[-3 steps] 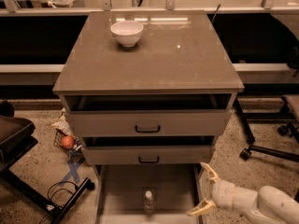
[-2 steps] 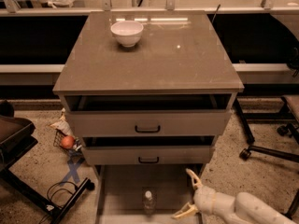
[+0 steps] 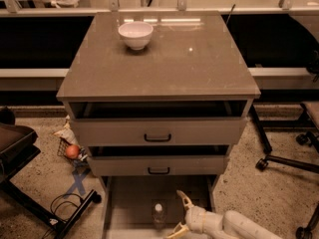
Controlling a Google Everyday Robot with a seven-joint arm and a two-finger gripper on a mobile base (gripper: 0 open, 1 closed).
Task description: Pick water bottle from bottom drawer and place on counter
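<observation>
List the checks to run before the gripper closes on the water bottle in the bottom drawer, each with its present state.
1. Bottom drawer pulled out, its floor exposed: ok.
2. Water bottle upright, cap on top: ok.
3. Gripper open, low in the drawer to the right of the bottle: ok.
4. Bottle between the fingers: not ok; it appears just left of them.
5. Counter has bare space for the bottle; white bowl sits only at its back left: ok.
6. Clearance under the middle drawer for lifting out: cannot tell.
</observation>
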